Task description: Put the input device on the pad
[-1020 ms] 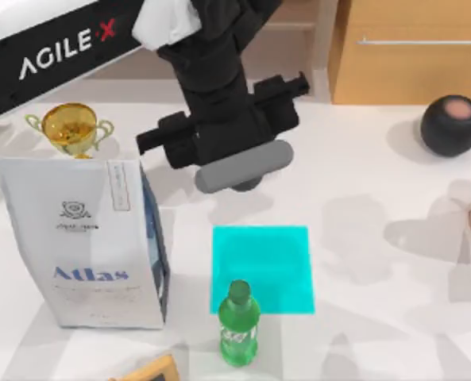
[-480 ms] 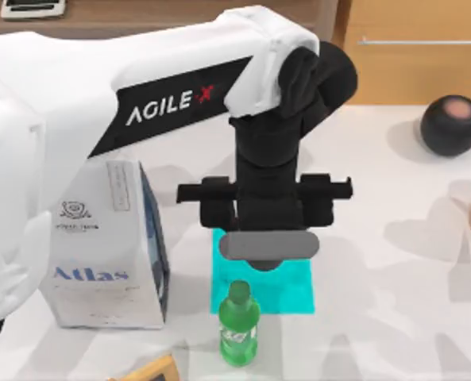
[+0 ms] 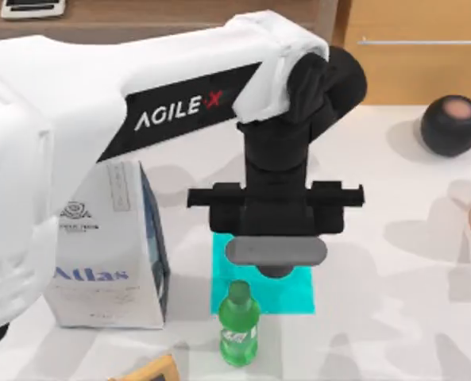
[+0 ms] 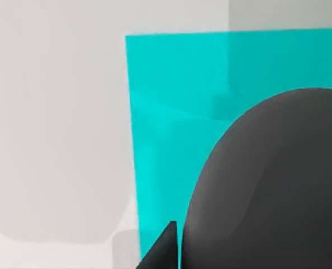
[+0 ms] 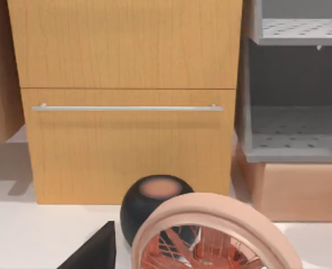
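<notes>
White desk [image 3: 394,317] under the overhead camera, cluttered and busy. Nearest the front edge, an upright green plastic bottle [image 3: 239,325], standing at the near edge of the flat bright cyan rectangular pad [image 3: 297,298]. Off to the left, a tall white paper carton lettered "Atlas" with a dark blue side [image 3: 108,262].

Directly above the pad, the left tool [image 3: 276,271], pointing straight down from the white AgileX arm [image 3: 140,103] reaching in from the left. Closed on the rounded dark grey mouse [image 4: 266,185], one black finger [image 4: 164,253] tight against its side. Mouse right over the cyan pad [image 4: 171,112]; touching or just above, impossible to say.

Farther back on the right, a black round speaker with a pinkish top [image 3: 451,125], well apart from the pad. Right arm parked at the desk's right side, looking past a pink round wire-grilled fan [image 5: 221,210] to the same speaker [image 5: 149,207]. Behind it all, a light wooden drawer cabinet [image 5: 126,67].
</notes>
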